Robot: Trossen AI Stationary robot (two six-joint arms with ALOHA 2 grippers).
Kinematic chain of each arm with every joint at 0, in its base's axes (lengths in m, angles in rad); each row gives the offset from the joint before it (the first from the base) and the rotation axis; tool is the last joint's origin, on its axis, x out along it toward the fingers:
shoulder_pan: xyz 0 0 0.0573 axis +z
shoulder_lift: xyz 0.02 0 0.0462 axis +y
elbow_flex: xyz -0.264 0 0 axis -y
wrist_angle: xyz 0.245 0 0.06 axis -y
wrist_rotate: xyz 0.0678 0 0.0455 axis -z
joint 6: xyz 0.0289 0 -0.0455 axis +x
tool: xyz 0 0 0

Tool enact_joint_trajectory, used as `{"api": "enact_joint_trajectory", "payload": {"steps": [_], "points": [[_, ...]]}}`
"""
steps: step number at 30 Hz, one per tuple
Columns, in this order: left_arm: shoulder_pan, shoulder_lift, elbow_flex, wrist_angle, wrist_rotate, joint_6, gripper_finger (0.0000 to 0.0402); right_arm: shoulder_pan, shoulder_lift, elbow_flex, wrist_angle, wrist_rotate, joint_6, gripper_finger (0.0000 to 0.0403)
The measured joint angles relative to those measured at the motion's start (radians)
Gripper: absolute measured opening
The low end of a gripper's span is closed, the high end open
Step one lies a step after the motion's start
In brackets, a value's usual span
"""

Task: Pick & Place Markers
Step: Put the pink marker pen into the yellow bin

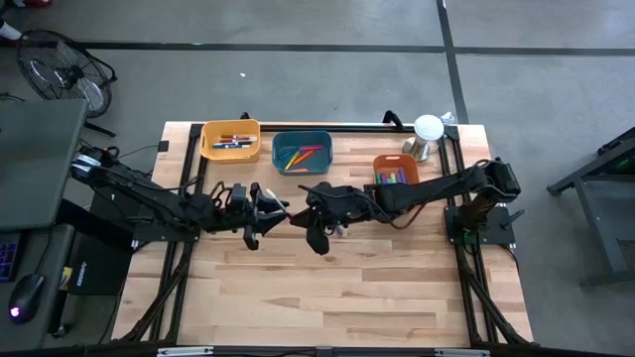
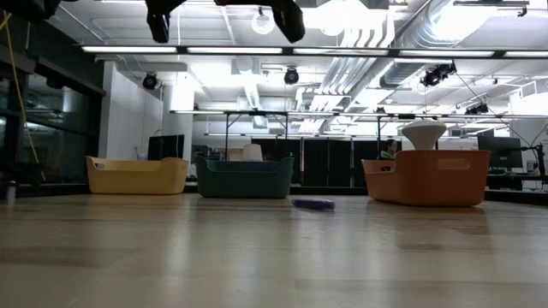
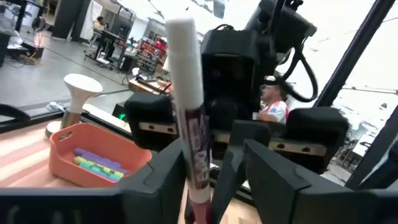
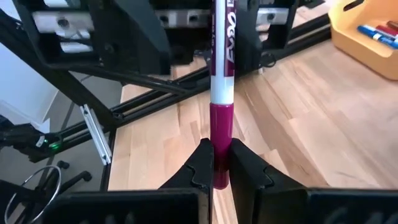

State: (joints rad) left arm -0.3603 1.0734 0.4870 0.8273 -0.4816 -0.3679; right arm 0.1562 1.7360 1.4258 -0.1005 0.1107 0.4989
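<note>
Above the wooden table [image 1: 327, 288] we see a mid-air handover: the right gripper [image 4: 222, 163] pinches the magenta marker [image 4: 221, 93] by its cap, the left gripper [image 3: 199, 180] is closing around its barrel, so one must release next.

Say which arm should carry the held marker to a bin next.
Right, probably. The right gripper is clamped on the marker at its purple cap, and the orange bin, holding another purple marker, sits on its side. The left gripper meets it mid-table.
</note>
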Motion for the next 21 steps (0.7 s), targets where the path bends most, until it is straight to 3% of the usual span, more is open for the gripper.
{"api": "enact_joint_trajectory", "payload": {"steps": [8, 21], "points": [[0.0, 0.001, 0.0, -0.002, -0.01, 0.001, 0.0029, 0.002, 0.003, 0.0, -0.016, -0.02, -0.005, 0.002], [0.001, 0.001, 0.0, -0.016, -0.007, -0.006, 0.0031, 0.001, 0.004, 0.0, -0.016, -0.076, 0.005, 0.002]]}}
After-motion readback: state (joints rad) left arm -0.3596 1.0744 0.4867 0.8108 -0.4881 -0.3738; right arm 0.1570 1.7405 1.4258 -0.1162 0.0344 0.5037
